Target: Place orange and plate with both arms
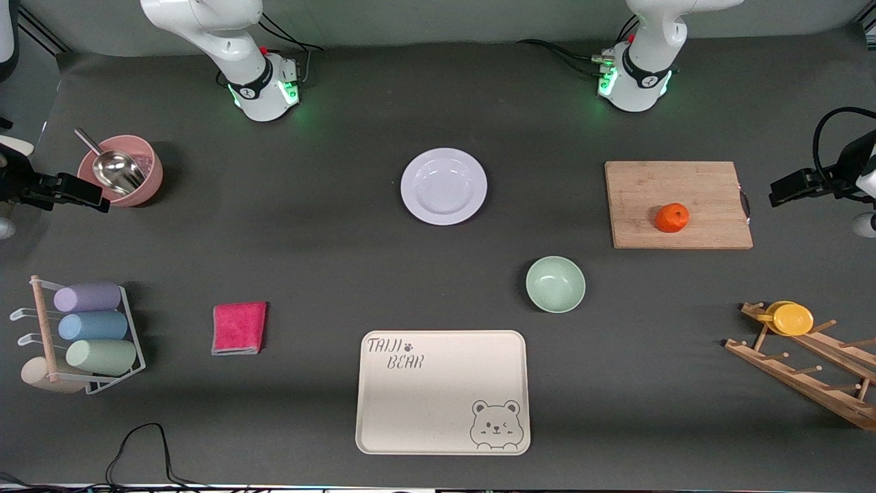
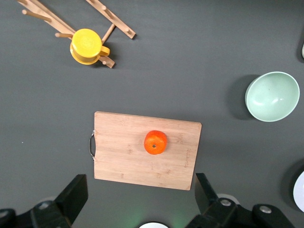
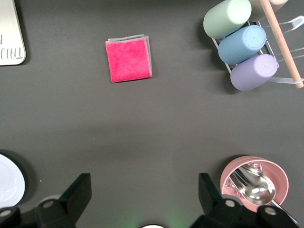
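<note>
Both sets of jaws stand wide and hold nothing: the left gripper (image 2: 140, 202) hangs high over the cutting board (image 1: 681, 204) near the left arm's end of the desk, and the right gripper (image 3: 142, 202) hangs over bare desk near the pink bowl (image 1: 122, 171) at the right arm's end. The orange (image 1: 672, 218) sits on the board, toward its edge nearer the front camera; the plate (image 1: 443, 186) lies flat mid-desk, between the two bases, with the green bowl (image 1: 555, 284) and the tray (image 1: 443, 392) nearer the camera. My worry is the orange: round and loose on smooth wood, it could roll off if a finger clips it off centre. The plate looks glossy and low-rimmed, so a shallow pinch might slip or scrape it along the desk, and the right arm must travel well toward it.
</note>
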{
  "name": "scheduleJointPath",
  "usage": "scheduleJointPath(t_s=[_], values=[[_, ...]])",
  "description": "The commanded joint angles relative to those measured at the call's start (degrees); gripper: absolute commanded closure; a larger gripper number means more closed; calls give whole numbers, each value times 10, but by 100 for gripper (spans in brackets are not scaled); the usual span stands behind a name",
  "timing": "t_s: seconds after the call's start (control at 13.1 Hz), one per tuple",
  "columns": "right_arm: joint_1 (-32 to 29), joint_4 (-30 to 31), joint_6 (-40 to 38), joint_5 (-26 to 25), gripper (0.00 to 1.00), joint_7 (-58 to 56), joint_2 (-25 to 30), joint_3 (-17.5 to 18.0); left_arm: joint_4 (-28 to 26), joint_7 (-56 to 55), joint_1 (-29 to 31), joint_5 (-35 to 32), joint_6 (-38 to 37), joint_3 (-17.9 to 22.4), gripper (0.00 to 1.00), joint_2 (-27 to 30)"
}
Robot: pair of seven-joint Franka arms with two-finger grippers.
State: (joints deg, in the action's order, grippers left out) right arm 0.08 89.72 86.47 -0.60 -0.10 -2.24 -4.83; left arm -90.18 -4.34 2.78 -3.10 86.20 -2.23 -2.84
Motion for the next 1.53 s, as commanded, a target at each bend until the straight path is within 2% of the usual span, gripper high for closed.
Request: scheduleJointPath(t_s=[0.0,0.23,0.38,0.69,1.14,1.45], values=[[6,16,5,-10,0,-6,16,-4,3,-11,-9,-9,-16,-6,0,5],[6,16,5,-10,0,-6,17,-4,9,-29,-21,-4,-16,-1,0,4],[5,16,5,-10,0,-7,17,-4,11,-42,-40,-4,-17,16,0,5],[6,18,5,-10,0,-6,17,-4,19,-38,-38,-5,-39,16,0,3],[8,106,59,-5,0,2,75,-2,41,-33,-33,-10,-51,18,0,-4],[8,105,56,16,0,5,78,2,54,-5,-14,-9,-53,20,0,-5]])
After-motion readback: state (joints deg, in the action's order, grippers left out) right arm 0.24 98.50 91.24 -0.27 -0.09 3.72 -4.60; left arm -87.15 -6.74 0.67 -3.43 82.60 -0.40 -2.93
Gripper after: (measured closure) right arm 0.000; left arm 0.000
